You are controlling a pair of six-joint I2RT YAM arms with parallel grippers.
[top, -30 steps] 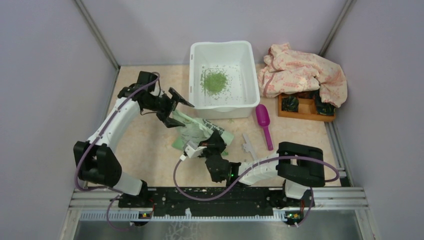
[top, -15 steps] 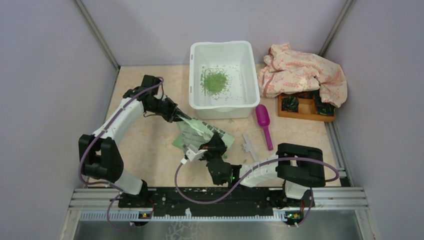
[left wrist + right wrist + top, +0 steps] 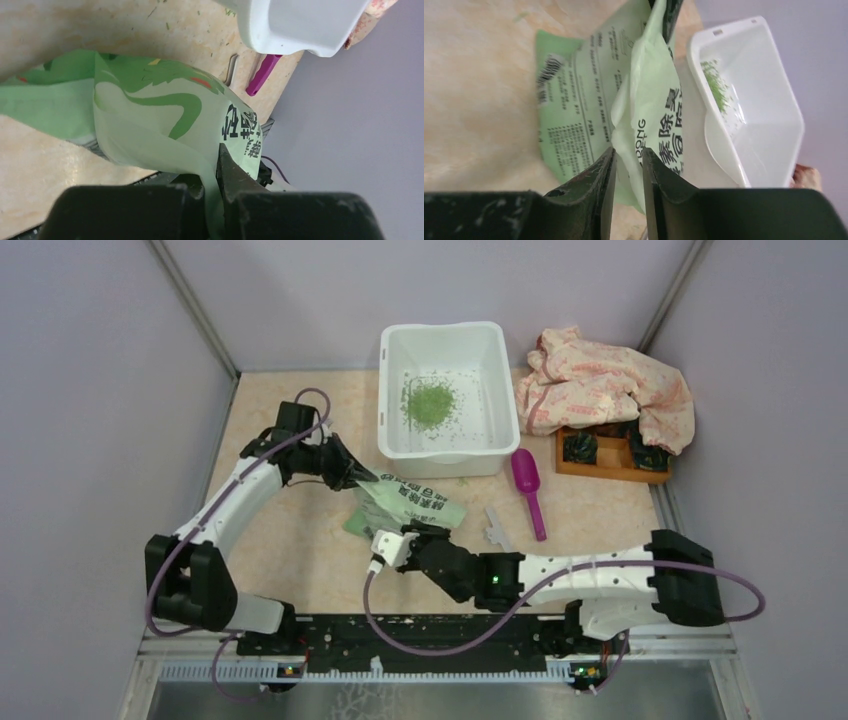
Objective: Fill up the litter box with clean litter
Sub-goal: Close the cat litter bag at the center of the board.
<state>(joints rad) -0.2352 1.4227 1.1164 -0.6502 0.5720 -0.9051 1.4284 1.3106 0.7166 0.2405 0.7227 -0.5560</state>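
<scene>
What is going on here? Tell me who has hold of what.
Both arms are working the green-and-white bag, which sits just in front of the litter box. The left pincer is shut on the bag's left end. The right pincer straddles its near edge, jaws slightly apart; whether it pinches the bag is unclear. The litter box holds only a small pile of clean litter, so filling is not done. The magenta scoop lies untouched beside the box.
</scene>
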